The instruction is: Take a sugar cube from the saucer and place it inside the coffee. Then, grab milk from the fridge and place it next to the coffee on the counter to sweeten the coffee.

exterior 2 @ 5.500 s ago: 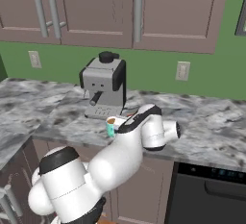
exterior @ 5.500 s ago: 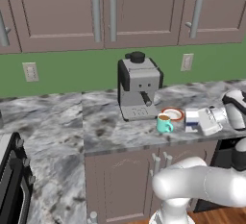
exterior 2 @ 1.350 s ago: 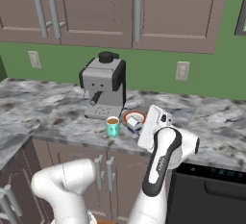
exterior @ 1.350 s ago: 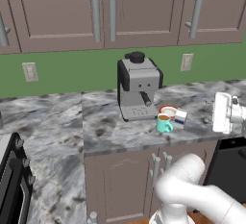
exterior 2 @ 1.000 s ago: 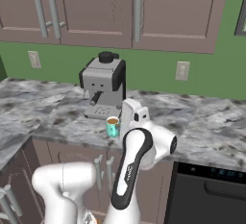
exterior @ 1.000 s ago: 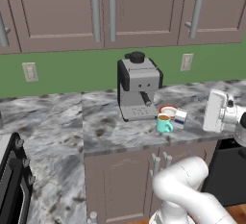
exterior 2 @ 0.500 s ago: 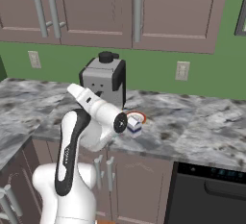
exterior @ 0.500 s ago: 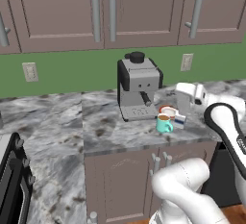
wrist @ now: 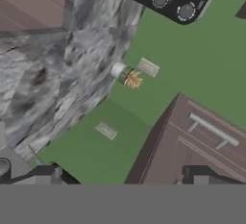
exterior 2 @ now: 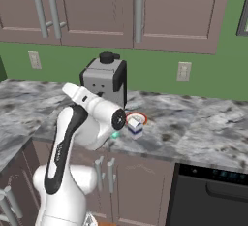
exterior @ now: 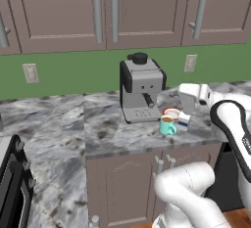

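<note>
— Sitting near the counter (exterior: 112, 131) front edge: coffee (exterior: 166, 125), milk (exterior 2: 136, 126) close beside it, saucer (exterior 2: 137, 118) behind.
— Gripper's jaws spread wide, empty; stone is left of them.

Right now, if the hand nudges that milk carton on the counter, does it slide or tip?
Probably tips: the milk carton looks taller than wide, with a narrow gable top. Likely light and stiff. It stands close to the saucer and mug, so it could knock them.
</note>
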Controlling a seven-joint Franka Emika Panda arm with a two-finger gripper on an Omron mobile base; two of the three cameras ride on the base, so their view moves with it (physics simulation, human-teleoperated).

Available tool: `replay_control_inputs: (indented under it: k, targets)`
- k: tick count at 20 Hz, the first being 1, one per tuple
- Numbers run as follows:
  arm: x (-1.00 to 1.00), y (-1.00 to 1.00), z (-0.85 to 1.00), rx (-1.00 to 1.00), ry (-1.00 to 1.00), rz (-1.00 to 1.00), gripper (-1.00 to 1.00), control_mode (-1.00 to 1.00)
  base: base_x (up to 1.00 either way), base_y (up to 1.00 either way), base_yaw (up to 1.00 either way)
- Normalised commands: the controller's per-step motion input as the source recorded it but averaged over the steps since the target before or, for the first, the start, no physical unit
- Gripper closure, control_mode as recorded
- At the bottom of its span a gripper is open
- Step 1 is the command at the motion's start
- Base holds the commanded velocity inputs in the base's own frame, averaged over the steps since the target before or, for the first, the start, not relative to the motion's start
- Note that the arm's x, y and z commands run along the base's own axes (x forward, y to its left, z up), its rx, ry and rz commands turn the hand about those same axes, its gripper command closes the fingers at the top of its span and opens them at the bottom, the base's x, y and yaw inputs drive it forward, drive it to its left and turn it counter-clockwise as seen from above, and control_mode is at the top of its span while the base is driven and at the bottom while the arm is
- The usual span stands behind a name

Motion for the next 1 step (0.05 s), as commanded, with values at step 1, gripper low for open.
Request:
replay_control_inputs:
  k: [1]
  targets:
    - [0.00,0.00,0.00,0.00,0.00,0.00,-1.00,-1.00,0.00,0.00,0.00]
